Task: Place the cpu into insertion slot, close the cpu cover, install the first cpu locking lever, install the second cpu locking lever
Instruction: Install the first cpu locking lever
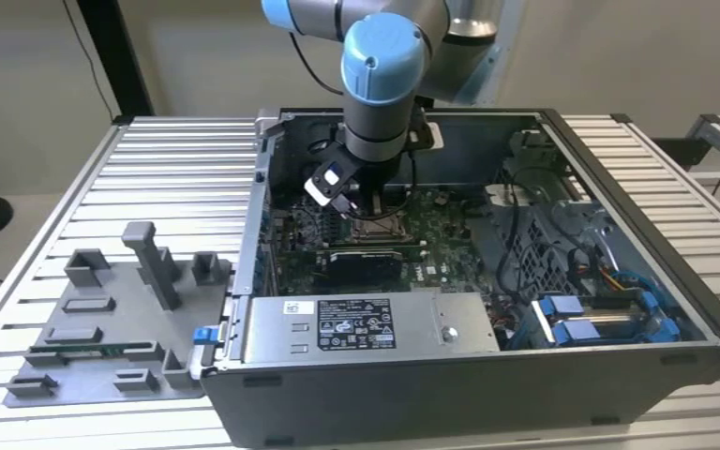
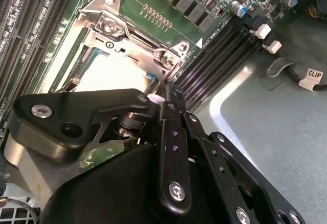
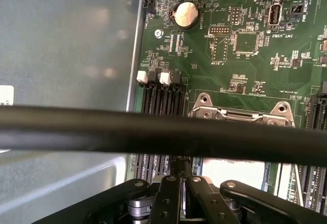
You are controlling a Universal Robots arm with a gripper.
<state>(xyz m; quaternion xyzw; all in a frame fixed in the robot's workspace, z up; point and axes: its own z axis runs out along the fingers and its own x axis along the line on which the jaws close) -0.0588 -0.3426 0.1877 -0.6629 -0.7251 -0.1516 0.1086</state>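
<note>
Hanging low over the green circuit board [image 3: 204, 71], the hand [image 2: 164, 95] has its two fingers [image 2: 173, 132] drawn together to a narrow point; whether anything thin is nipped between them I cannot tell. That point sits right at the edge of the socket [image 2: 108, 2], on the side next to the long black memory slots [image 2: 214, 55], so the socket spreads away ahead of the tips rather than straight beneath them. The chip [image 2: 97, 76] already lies in the socket, its pale metal top glaring in the light, and the cover [image 2: 120, 44] looks folded flat over it. A thin metal lever [image 2: 172, 73] seems to run along that same edge, parallel to the memory slots and just ahead of the tips, so I judge the work stands at the levers. Around it all is the open computer case [image 1: 610, 347] on the slatted desk [image 1: 172, 178], with a grey parts tray [image 1: 97, 356] on the exterior view's left.
</note>
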